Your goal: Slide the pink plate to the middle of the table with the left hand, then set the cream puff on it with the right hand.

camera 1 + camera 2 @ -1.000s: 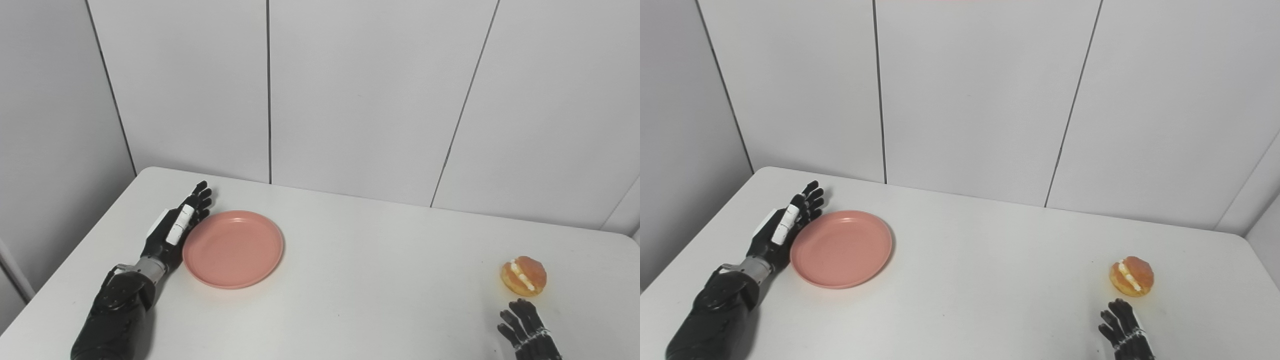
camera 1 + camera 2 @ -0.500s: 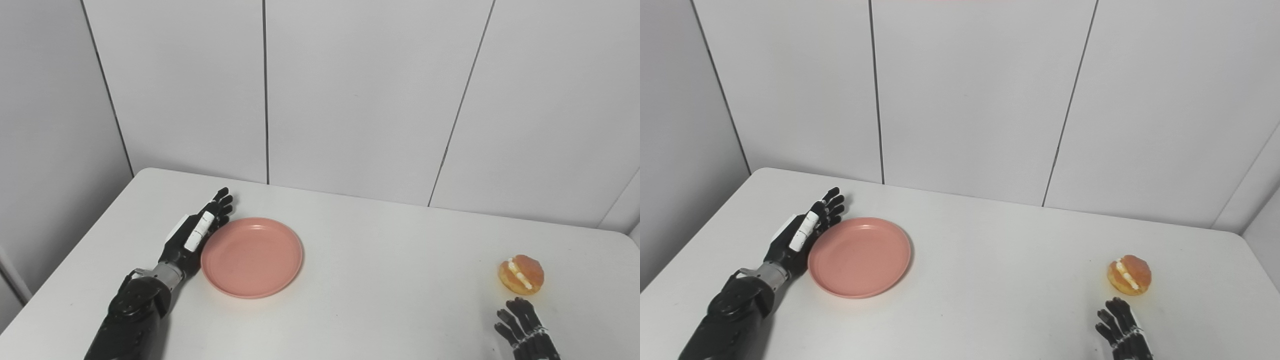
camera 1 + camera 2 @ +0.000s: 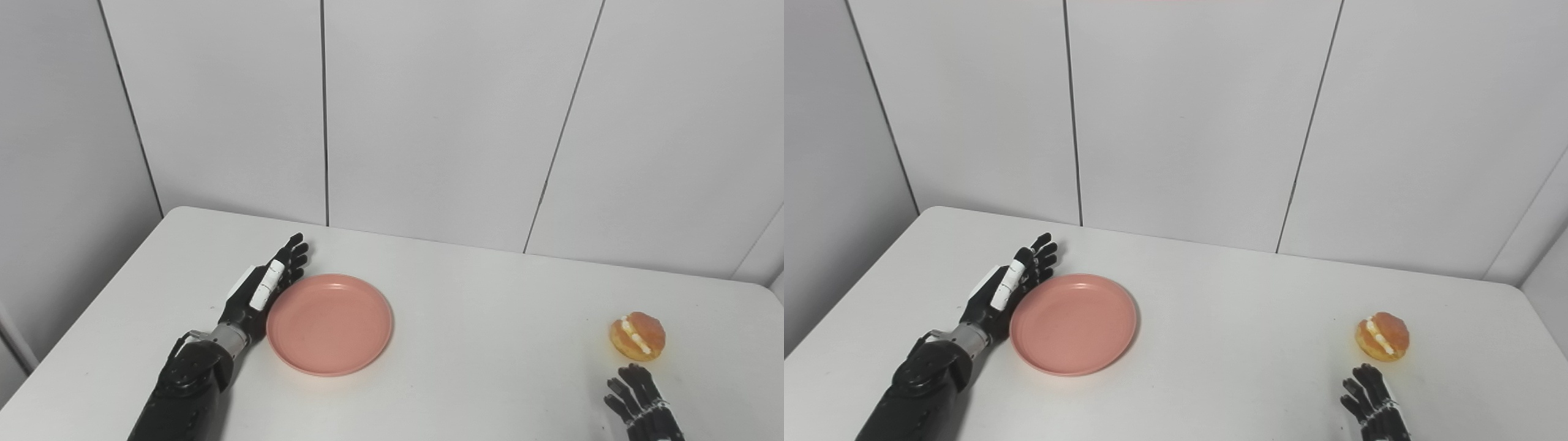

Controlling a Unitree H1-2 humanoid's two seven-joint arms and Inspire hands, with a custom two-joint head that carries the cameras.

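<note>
Left eye view. Pink plate (image 3: 329, 323) pushed further along the tabletop (image 3: 478, 318) than a second ago: away from the left edge, toward the middle, and slightly nearer the front edge. Left hand (image 3: 260, 294) flat, fingers straight and together, set edgewise against the plate's left rim, gripping nothing; moved along with the plate. Judged: slide under way, not finished, since plate sits left of centre, with bare tabletop between it and the right side. Cream puff (image 3: 637, 335) unmoved near the right edge, well apart from the plate. Right hand (image 3: 640, 404) low at the front edge, just short of the puff, fingers spread and upward, holding nothing, not touching it; lower part cut off by the picture's border.

Right eye view. Same shift: plate (image 3: 1073, 323) and left hand (image 3: 1010, 288) both further right than half a second ago, contact at the left rim kept. Plate round, shallow, salmon-pink, raised rim, empty, lying flat. Puff (image 3: 1382, 335) golden-brown, split bun with a white cream band showing through the cut, resting on the tabletop near the right edge. Right hand (image 3: 1372, 401) waiting just in front of it, fingers apart. Judged: second step not begun; more pushing needed first.
</note>
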